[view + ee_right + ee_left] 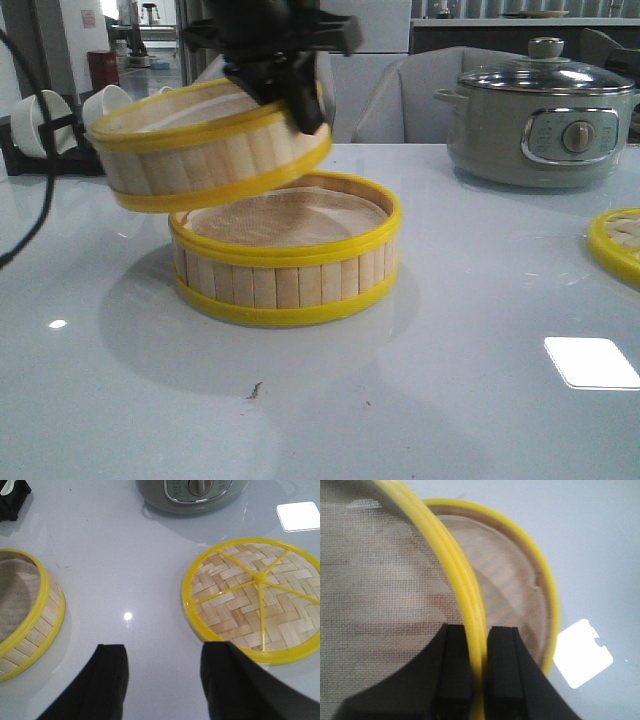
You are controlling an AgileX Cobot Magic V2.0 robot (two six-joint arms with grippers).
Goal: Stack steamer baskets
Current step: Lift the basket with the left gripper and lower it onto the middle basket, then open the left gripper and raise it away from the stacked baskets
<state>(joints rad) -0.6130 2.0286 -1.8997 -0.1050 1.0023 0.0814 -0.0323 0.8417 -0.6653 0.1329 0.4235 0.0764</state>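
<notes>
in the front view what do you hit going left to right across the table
tilted bamboo-slat steamer basket held up by the left claw → yellow-rimmed bamboo steamer basket resting on the table → grey-green electric pot with glass lid → flat woven-bamboo lid with yellow rim

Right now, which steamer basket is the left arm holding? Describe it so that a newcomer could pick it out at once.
Start from the grey-green electric pot at the table's far right, then look left to the two yellow-rimmed steamer baskets. The held basket is the upper one, tilted in the air, its rim pinched by the left gripper. The lower basket sits flat on the table.
</notes>
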